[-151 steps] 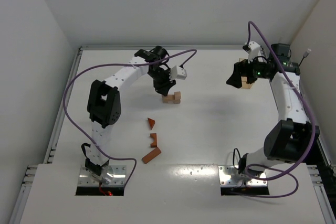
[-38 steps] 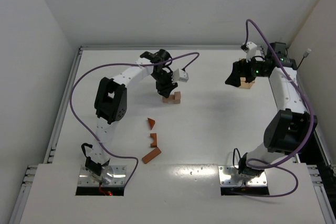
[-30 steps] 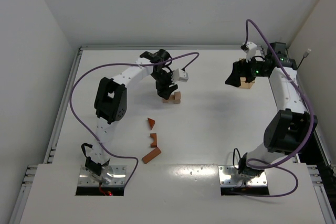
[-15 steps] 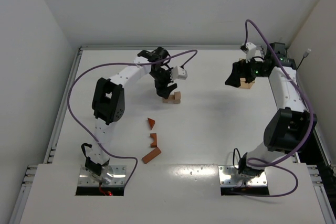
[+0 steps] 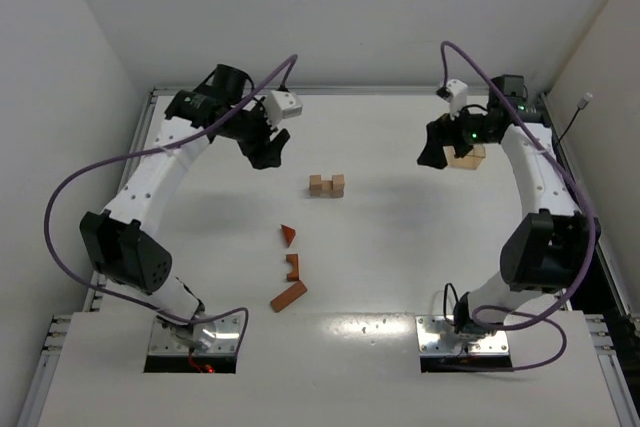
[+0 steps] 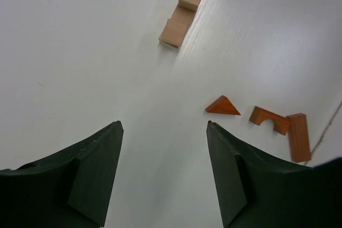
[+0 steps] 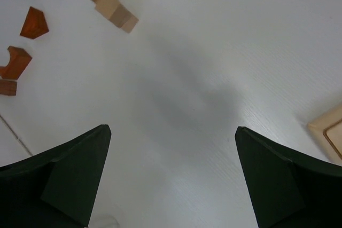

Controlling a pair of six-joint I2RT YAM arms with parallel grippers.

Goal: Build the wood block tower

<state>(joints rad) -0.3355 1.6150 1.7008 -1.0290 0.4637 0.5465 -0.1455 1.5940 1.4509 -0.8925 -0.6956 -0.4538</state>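
Note:
Light-tan wood blocks (image 5: 326,185) sit low near the table's middle, a taller piece at each end (image 6: 181,13) (image 7: 104,1). In front of them lie reddish-brown wood blocks: a triangle (image 5: 288,235) (image 6: 223,106), a notched piece (image 5: 293,267) (image 6: 270,119) and a bar (image 5: 288,296) (image 6: 298,137). My left gripper (image 5: 268,152) (image 6: 163,126) hovers open and empty to the back left of the tan blocks. At the right, my right gripper (image 5: 432,157) (image 7: 171,129) is wide open over bare table.
A light-tan wooden tray (image 5: 465,155) (image 7: 330,129) lies at the back right, just behind the right gripper. Purple cables arc over both arms. The table's raised rim (image 5: 150,107) runs along the left and the back.
The left arm has let go of the tan blocks and swung up and away to the back left. The tan blocks stay put. The right gripper shifted slightly left.

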